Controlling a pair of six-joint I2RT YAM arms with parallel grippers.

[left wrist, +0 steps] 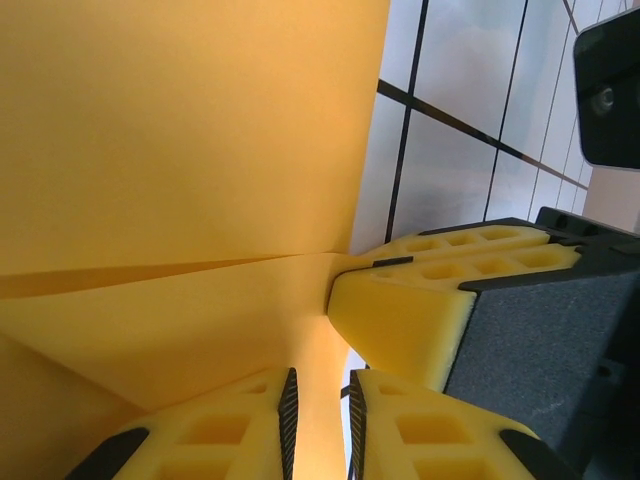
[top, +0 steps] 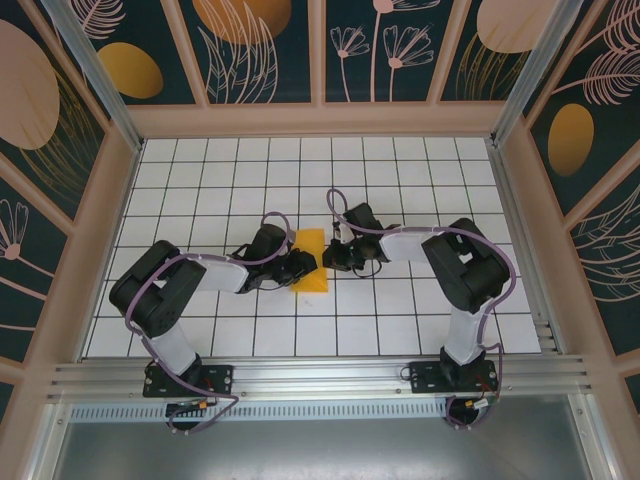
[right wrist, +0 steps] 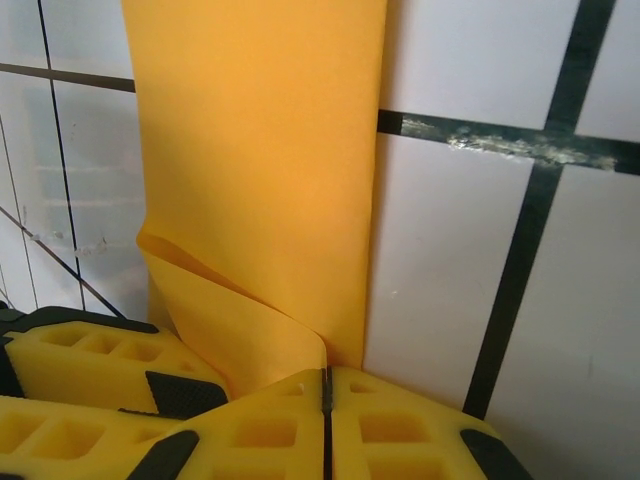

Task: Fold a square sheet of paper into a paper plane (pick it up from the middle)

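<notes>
Pinching the square sheet of paper [right wrist: 260, 180], right gripper [right wrist: 325, 392] clamps its fold; left gripper [left wrist: 322, 425] straddles an edge, jaws slightly apart; underside hidden.

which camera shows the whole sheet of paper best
Top external: the sheet of paper shows almost its full outline there. Left wrist gives a close-up of a crease across it; right wrist shows a folded edge pinched in the right gripper.
</notes>
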